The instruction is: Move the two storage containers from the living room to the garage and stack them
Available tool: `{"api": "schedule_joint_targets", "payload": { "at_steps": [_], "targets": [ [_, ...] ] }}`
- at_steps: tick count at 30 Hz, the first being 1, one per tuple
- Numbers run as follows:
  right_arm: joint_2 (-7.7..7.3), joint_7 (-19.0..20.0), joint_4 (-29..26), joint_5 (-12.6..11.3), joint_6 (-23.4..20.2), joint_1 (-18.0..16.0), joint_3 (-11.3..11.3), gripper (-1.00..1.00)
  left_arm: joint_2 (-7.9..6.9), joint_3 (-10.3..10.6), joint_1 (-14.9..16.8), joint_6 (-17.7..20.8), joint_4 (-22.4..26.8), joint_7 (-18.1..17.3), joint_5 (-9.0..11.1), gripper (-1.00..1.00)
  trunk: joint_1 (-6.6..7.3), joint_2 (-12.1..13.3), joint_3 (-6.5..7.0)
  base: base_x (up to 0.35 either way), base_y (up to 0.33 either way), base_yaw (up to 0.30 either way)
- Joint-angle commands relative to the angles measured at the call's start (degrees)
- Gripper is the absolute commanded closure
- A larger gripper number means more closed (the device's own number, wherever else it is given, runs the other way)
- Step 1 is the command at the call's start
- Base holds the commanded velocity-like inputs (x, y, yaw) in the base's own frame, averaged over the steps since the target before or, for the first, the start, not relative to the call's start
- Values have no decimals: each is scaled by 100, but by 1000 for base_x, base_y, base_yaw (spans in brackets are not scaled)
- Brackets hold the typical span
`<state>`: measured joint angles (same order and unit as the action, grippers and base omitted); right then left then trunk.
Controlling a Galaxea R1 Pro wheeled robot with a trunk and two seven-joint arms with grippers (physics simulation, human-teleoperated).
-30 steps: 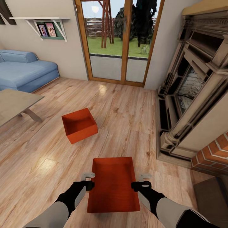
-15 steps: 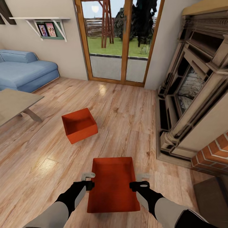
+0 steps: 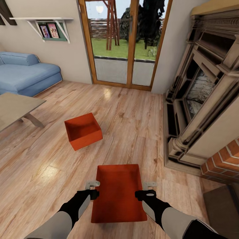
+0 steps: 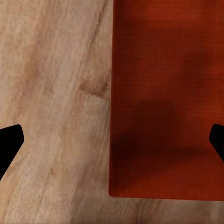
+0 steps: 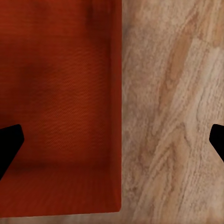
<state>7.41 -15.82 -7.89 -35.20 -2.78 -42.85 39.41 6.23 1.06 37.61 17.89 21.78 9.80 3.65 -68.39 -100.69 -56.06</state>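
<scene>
near container (image 3: 119, 194) on wood floor (image 3: 139, 126), long axis running away from robot, flanked by left gripper (image 3: 92, 183) and right gripper (image 3: 149, 184); jaws spread, seemingly straddling each side wall.

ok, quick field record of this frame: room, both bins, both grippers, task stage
room: living room, wood plank floor, blue sofa, fireplace
near bin: on the floor, between the two grippers
far bin: on the floor ahead, to the left, untouched
left gripper: open, straddling the near bin's left wall
right gripper: open, straddling its right wall
stage: neither bin lifted yet
</scene>
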Motion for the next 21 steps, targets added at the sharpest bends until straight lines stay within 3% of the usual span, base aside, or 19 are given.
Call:
{"api": "schedule_joint_targets", "payload": {
  "at_steps": [1, 9, 21],
  "targets": [
    [-2, -36, -11, -30, -29, -3, 49, -100, 0, 14, 0, 30, 11, 30, 39, -100, -22, -43, -22, 0, 0, 0],
    [-10, -36, -11, -30, -26, -2, 44, -100, 1, 17, 0, 29, 11, 30, 39, -100, -22, -43, -22, 0, 0, 0],
    [-11, -36, -11, -30, -26, -1, 44, -100, 1, 17, 0, 30, 11, 30, 47, -100, -286, -525, -238, 0, 0, 0]
  ]
}}
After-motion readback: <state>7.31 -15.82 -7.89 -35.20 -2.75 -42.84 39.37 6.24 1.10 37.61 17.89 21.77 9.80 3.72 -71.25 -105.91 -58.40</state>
